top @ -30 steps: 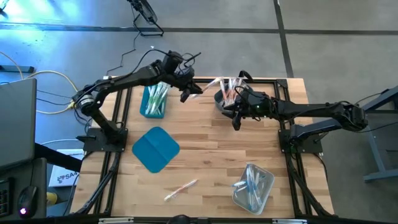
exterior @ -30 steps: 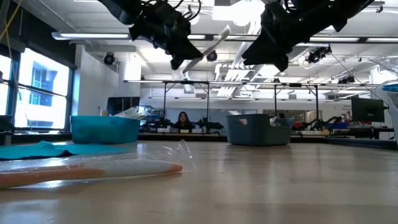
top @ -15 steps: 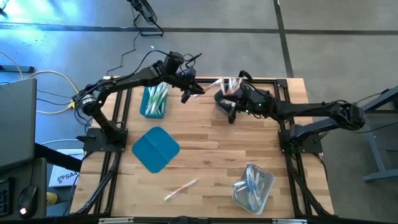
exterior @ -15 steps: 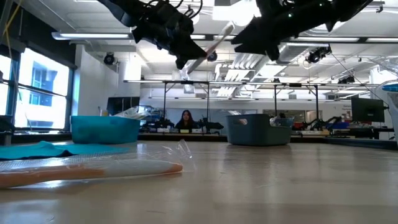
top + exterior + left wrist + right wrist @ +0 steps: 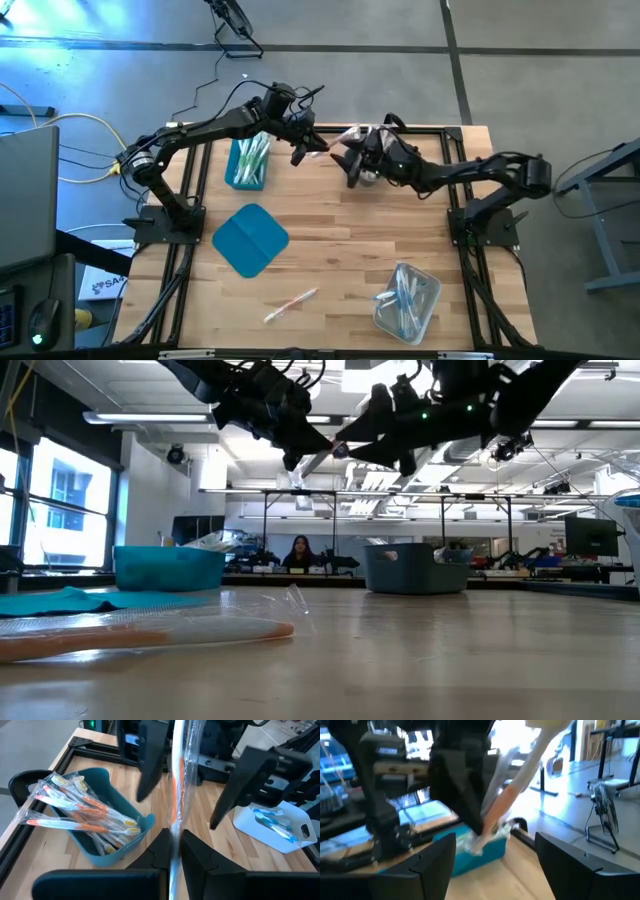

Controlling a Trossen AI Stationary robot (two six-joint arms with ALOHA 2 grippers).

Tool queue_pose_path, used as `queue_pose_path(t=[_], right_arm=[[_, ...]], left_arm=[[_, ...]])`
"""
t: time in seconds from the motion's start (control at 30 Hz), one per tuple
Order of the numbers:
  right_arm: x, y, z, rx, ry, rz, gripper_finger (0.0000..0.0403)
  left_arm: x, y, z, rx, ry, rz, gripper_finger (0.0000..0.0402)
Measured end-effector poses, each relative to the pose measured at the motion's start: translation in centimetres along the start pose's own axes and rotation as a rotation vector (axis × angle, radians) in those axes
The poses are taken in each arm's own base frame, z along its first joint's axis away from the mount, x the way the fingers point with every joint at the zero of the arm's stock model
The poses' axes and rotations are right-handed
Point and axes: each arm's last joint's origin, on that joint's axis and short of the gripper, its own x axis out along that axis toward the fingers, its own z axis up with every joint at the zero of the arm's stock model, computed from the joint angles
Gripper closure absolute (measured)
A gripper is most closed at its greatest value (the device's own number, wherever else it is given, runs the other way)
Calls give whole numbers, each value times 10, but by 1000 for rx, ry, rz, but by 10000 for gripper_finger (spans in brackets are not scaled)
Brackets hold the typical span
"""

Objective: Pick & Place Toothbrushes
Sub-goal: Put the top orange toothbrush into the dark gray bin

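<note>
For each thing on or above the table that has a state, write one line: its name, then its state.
left gripper: shut on wrapped toothbrush, raised above table
wrapped toothbrush: held, off the table
right gripper: open, facing the held toothbrush
teal bin: holds toothbrushes
grey bin: holds toothbrushes
clear bin: holds toothbrushes
teal lid: lying flat
loose toothbrush: lying on table

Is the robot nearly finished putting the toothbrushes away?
Partway. Toothbrushes already lie in the teal bin, grey bin and clear bin. The left end effector grips one wrapped toothbrush in the air; the open right end effector is close by. One loose toothbrush waits on the table.
</note>
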Motion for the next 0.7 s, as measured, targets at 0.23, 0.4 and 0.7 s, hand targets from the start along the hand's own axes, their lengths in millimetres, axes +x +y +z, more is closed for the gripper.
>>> queue_pose_path(t=[0.23, 0.4, 0.7], right_arm=[[7, -6, 5, 15, -142, 33, 141], [6, -7, 9, 12, -182, 33, 176], [6, -7, 10, 12, -195, 35, 296]], left_arm=[[0, 0, 0, 0, 0, 0, 383], [0, 0, 0, 0, 0, 0, 383], [0, 0, 0, 0, -1, -1, 384]])
